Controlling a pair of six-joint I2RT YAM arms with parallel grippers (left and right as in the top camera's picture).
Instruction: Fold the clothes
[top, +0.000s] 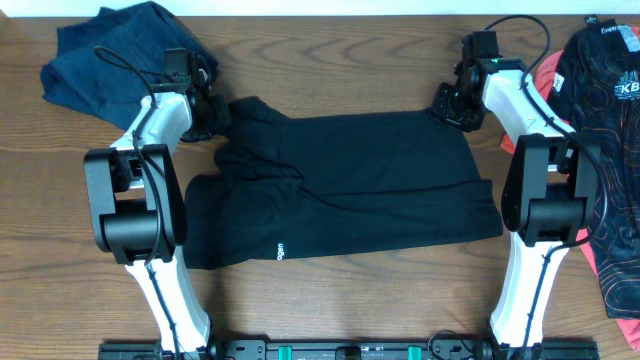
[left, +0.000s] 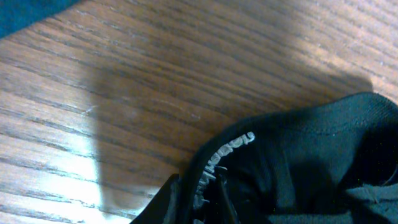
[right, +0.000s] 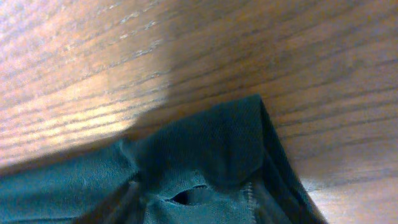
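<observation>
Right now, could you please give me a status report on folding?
Left gripper, right gripper closing on black garment, far corners. Mostly flat. Navy garment near left gripper.

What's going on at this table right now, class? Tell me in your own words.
Two robot arms are working on a black garment spread on the wooden table. The left gripper is closing on its far left corner, the right gripper its far right corner. A navy garment lies far left; a black-and-red one lies at right.
</observation>
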